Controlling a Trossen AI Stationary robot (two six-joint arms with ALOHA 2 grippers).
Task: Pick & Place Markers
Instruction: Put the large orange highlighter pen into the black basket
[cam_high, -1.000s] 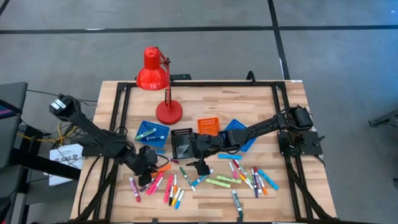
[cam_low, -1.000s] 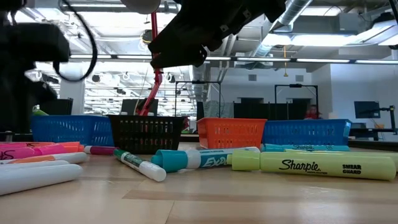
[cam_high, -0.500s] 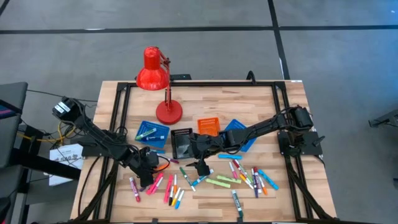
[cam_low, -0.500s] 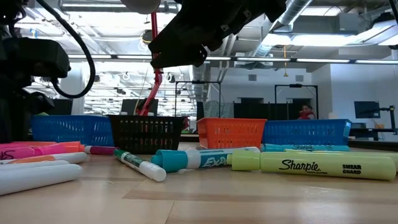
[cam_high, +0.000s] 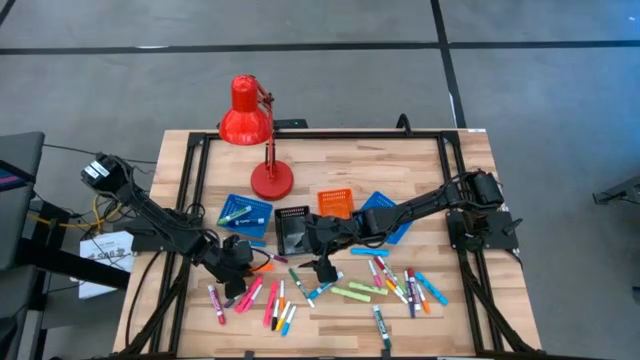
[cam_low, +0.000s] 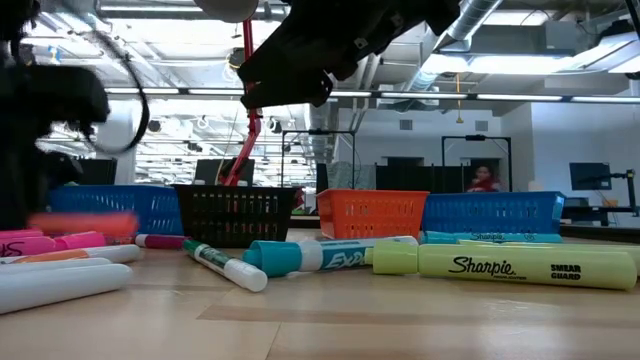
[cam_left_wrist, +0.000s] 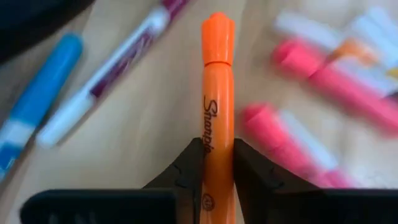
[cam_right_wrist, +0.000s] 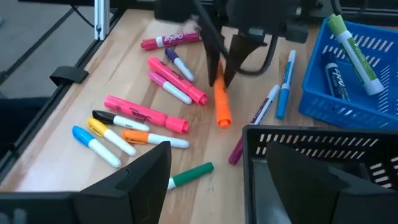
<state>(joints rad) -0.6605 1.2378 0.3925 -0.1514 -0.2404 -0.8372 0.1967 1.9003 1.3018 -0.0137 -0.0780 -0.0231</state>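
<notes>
Several markers (cam_high: 340, 290) in pink, orange, green, blue and yellow lie scattered on the near half of the wooden table. My left gripper (cam_high: 240, 270) is over the left cluster and is shut on an orange Sharpie highlighter (cam_left_wrist: 217, 106), which also shows in the right wrist view as the orange highlighter (cam_right_wrist: 221, 102) below the left gripper (cam_right_wrist: 227, 68). My right gripper (cam_high: 322, 268) hovers open above the middle of the table, just in front of the black tray (cam_high: 292, 228), and touches nothing. A green marker (cam_high: 236, 213) lies in the left blue tray (cam_high: 262, 220). My left gripper pinches the orange highlighter's barrel (cam_left_wrist: 217, 155) between its two fingers (cam_left_wrist: 189, 171), at the printed end away from the cap (cam_left_wrist: 217, 37). The fingers come from above, slanting, and the highlighter runs on along them past the tips. It shows raised above the lying markers (cam_low: 80, 222).
A red desk lamp (cam_high: 250, 130) stands at the far left of the table. Four small trays sit in a row mid-table: blue, black, orange (cam_high: 336, 203) and blue (cam_high: 385, 215). Bare wood lies on the far right (cam_high: 400, 165). People show in the room beyond.
My left gripper has closed on the orange highlighter. The highlighter lay among the pink markers on the table a second ago and now shows blurred and higher than them. The right arm has kept still.
</notes>
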